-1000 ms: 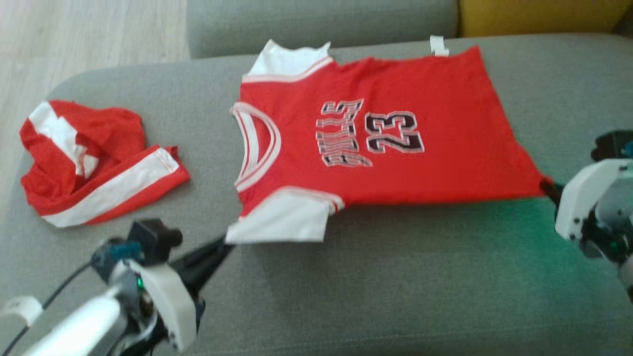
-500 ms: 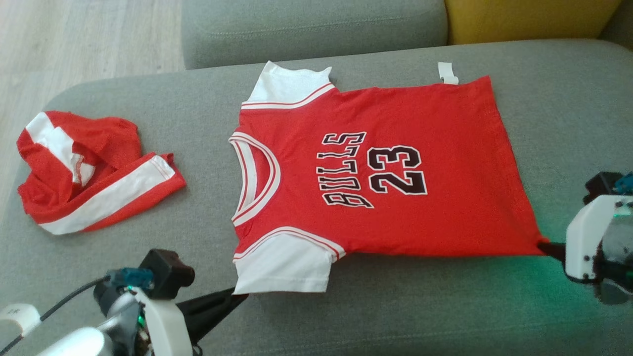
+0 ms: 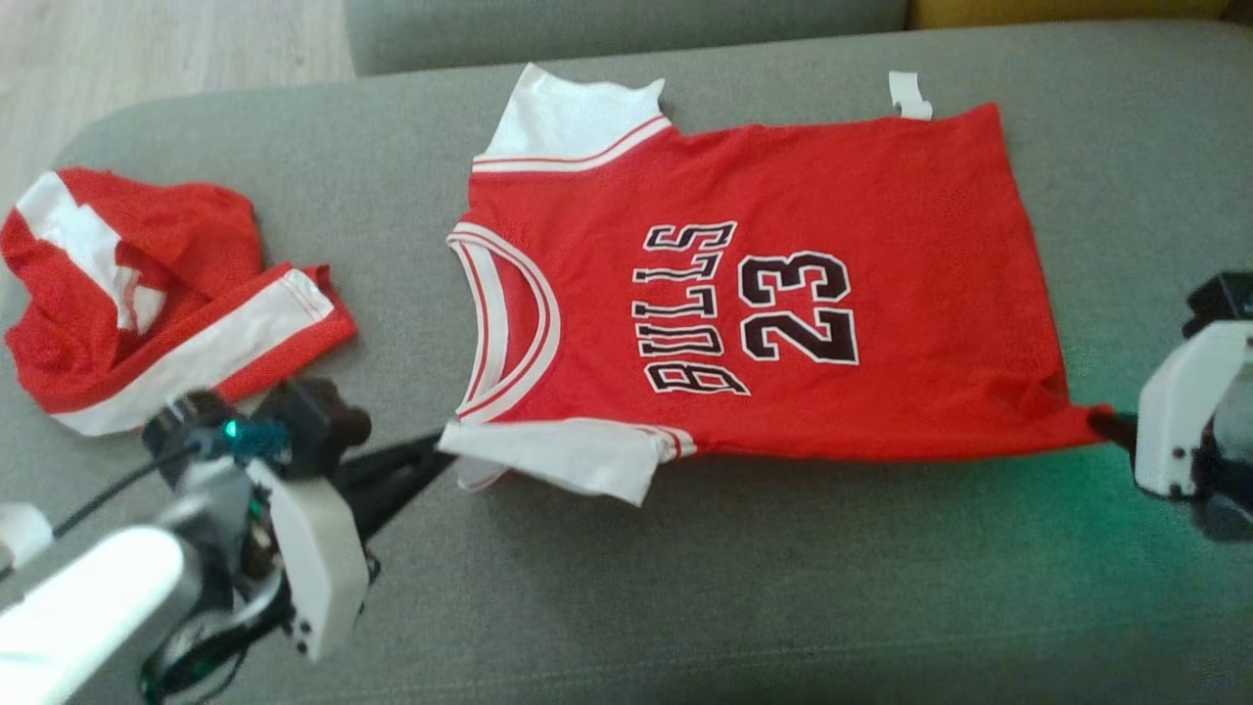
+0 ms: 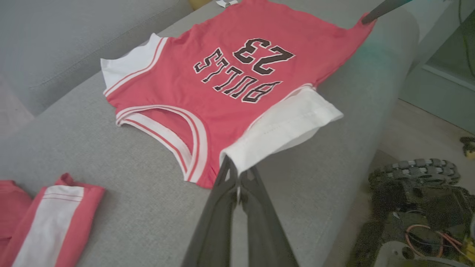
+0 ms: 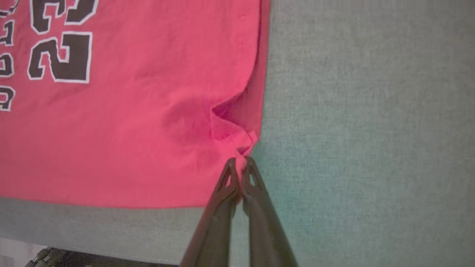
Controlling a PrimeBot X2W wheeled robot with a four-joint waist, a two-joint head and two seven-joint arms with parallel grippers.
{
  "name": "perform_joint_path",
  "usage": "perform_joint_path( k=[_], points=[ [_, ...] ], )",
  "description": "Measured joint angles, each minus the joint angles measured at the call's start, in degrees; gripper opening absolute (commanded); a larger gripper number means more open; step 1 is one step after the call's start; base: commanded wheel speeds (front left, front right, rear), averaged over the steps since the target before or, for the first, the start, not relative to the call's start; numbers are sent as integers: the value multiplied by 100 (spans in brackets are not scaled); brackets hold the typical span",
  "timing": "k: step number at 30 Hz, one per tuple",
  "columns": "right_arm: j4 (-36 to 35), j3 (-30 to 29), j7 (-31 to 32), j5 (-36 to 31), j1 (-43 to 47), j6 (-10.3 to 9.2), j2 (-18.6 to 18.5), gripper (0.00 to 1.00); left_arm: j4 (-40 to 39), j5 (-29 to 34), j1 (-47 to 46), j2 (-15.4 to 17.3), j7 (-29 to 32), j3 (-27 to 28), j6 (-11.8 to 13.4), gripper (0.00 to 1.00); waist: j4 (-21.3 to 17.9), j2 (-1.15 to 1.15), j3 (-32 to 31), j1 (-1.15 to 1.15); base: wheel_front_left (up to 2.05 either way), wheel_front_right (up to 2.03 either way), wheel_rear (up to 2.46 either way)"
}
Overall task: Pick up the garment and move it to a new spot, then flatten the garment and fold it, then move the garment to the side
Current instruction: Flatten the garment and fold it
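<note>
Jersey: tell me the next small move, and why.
Probably lift both pincers together and carry the near edge toward the far one. The left pincer is shut on the near sleeve, the right pincer on the hem corner, and the jersey otherwise lies flat, print up.

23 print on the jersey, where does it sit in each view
Head view: the 23 print is right of centre on the jersey.
Left wrist view: the 23 print is top centre, upside down.
Right wrist view: the 23 print is in the top left corner, cut by the edge.
Shared landmark: the hem corner pinched by the right gripper.
</note>
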Motion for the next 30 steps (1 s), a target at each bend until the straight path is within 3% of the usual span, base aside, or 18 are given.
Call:
perform_joint_path(
  k=[10, 30],
  points=[
    [-18, -344, -53, -812, -911, 0, 359, 0, 698, 147, -1365, -294, 29, -615, -42, 0, -26, 0, 561, 1, 0, 0, 0],
    [1072, -76, -1103, -1146, -1967, 0, 740, 0, 2930, 149, -3290, -943, -977, -1567, -45, 0, -248, 0, 1274, 2, 0, 0, 0]
  ],
)
